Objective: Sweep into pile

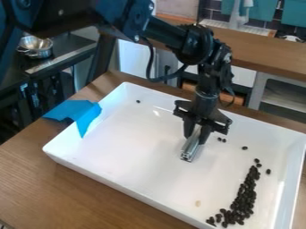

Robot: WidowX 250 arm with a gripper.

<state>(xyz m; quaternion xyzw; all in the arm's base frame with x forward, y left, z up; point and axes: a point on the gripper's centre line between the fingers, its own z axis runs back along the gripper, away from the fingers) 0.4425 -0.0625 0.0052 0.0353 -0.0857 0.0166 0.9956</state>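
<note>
White and rectangular, a shallow tray point(125, 152) sits on a brown wooden tabletop point(62, 188) as a black robot arm point(167, 38) reaches across it from the upper left, its end effector point(197, 137) pointing down over the tray's middle, toward the far side. The two fingers are closed in on a silver metal bar point(190, 150), parted only by the width of the piece they grip. The bar slants down and slightly to the left of the view, its open, grooved end facing the camera; whether that end touches the tray floor cannot be told. To the lower right of the bar and well apart from it, dark beans point(241, 203) lie heaped in a curving band inside the tray, narrow at the top and broader toward the near corner. A few stray beans point(244, 148) dot the white surface between the band and the end effector, two of them close together just right of the bar, while a lone bean point(138, 101) rests near the tray's far left corner. Blue tape point(74, 112) drapes over the tray's left wall and onto the wood beside it. A metal pot point(37, 48) stands on a dark counter point(62, 54) in the background.
</note>
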